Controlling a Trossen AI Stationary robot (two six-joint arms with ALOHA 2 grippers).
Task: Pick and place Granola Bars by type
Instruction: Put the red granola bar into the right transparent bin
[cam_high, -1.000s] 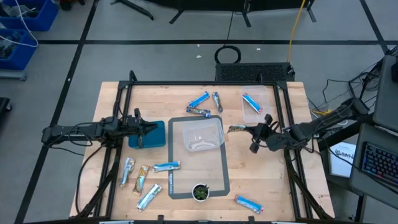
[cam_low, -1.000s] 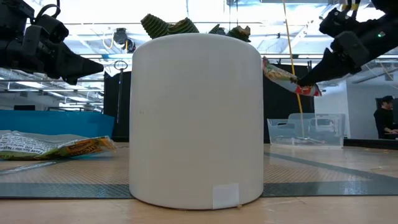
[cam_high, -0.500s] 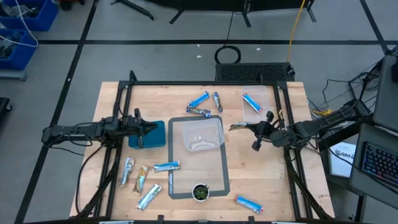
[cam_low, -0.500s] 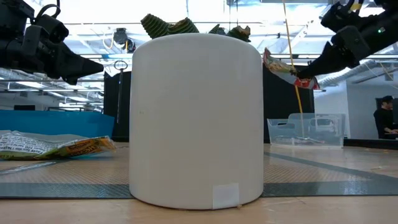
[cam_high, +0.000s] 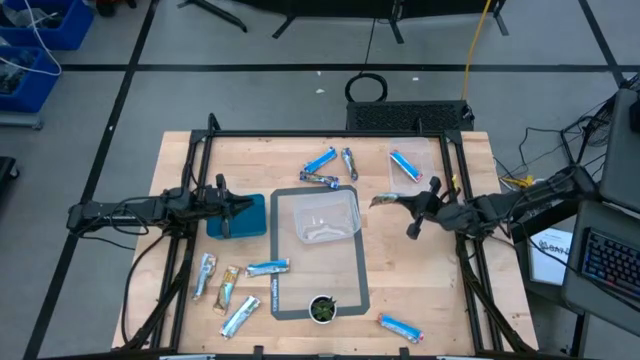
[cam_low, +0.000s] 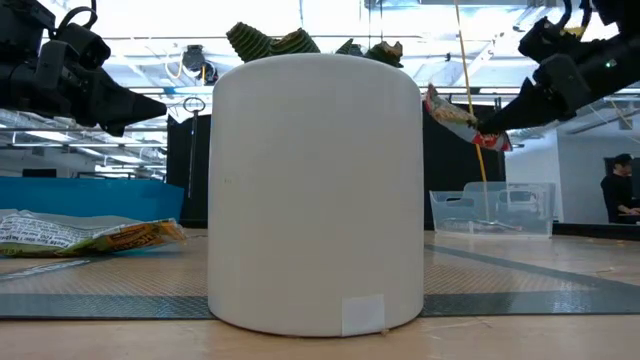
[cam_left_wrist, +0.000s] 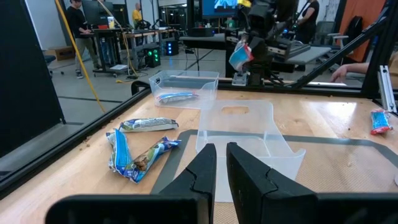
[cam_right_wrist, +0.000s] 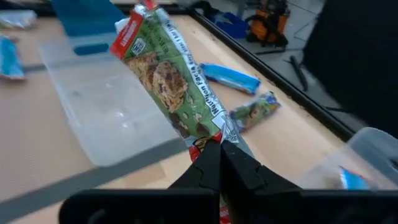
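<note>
— Granola Bars: where is the one you hold?
— Your right gripper (cam_right_wrist: 217, 152) is clamped on the end of a green-wrapped bar (cam_right_wrist: 171, 84), lifted clear of the table (cam_high: 430, 270), between the clear tray (cam_high: 318, 215) and the clear bin (cam_high: 415, 165).

— And your left gripper (cam_left_wrist: 221, 165)?
— It hangs over the blue bin (cam_high: 250, 215), fingers nearly together, holding nothing.

— The other bars?
— Three lie near the table's far edge (cam_high: 330, 170), four at its left front (cam_high: 232, 285), one at the right front (cam_high: 400, 326), one in the clear bin.
</note>
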